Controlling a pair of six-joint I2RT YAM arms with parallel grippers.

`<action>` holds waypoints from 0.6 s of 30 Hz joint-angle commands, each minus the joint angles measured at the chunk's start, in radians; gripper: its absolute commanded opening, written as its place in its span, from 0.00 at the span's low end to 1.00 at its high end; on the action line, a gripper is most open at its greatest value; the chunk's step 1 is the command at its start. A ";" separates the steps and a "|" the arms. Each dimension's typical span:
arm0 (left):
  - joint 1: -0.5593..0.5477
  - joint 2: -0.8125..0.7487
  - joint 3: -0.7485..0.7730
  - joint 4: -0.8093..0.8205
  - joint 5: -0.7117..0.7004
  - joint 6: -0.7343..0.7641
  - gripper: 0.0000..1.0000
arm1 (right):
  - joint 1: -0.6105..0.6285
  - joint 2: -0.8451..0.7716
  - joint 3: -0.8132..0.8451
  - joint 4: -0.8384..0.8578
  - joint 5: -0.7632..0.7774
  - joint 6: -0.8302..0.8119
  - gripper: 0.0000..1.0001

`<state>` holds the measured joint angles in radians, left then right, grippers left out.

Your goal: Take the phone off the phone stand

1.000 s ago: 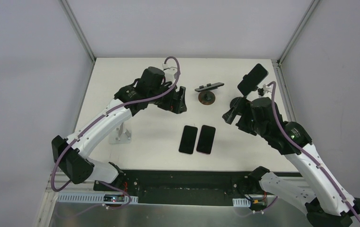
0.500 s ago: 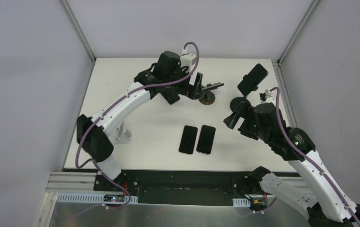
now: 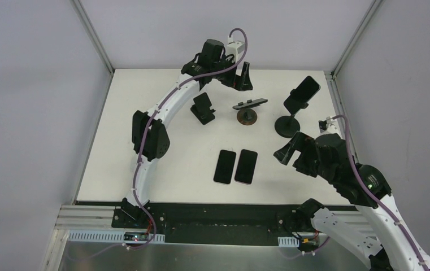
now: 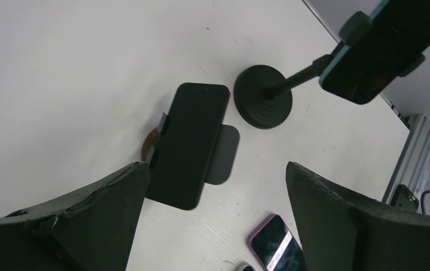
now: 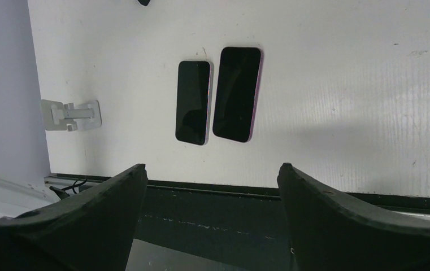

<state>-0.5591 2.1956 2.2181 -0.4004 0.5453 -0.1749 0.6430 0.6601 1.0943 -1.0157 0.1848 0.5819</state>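
Observation:
A black phone point(image 3: 303, 92) is clamped in a tall stand with a round black base point(image 3: 286, 125) at the far right; it also shows in the left wrist view point(image 4: 379, 48). A second black phone point(image 3: 250, 103) is held tilted up on a brown-based stand point(image 3: 248, 117), also seen in the left wrist view point(image 4: 192, 144). My left gripper point(image 3: 244, 76) is open and empty, raised over the table's far edge behind that phone; the wrist view shows its gap point(image 4: 215, 167). My right gripper point(image 3: 289, 152) is open and empty, nearer than the tall stand and apart from it point(image 5: 212, 166).
Two phones lie flat side by side mid-table, a black one point(image 3: 225, 166) and a purple-edged one point(image 3: 246, 166). A small black folding stand point(image 3: 203, 107) sits left of the brown stand. A white stand point(image 5: 71, 114) sits at the table's left.
My left arm swung up and away from mid-table to the far edge, uncovering the small black stand. My right gripper drew back toward the near edge, away from the tall stand.

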 commanded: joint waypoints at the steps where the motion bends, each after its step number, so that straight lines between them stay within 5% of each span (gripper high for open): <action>1: 0.032 0.071 0.118 0.024 0.081 -0.006 0.96 | -0.005 -0.014 0.046 -0.059 -0.016 -0.005 0.89; 18: 0.088 0.235 0.122 0.068 0.193 -0.083 0.96 | -0.005 -0.032 0.016 -0.069 -0.060 0.023 0.89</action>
<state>-0.4881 2.4248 2.3032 -0.3786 0.6682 -0.2279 0.6430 0.6468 1.1183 -1.0748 0.1421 0.5869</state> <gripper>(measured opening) 0.960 0.890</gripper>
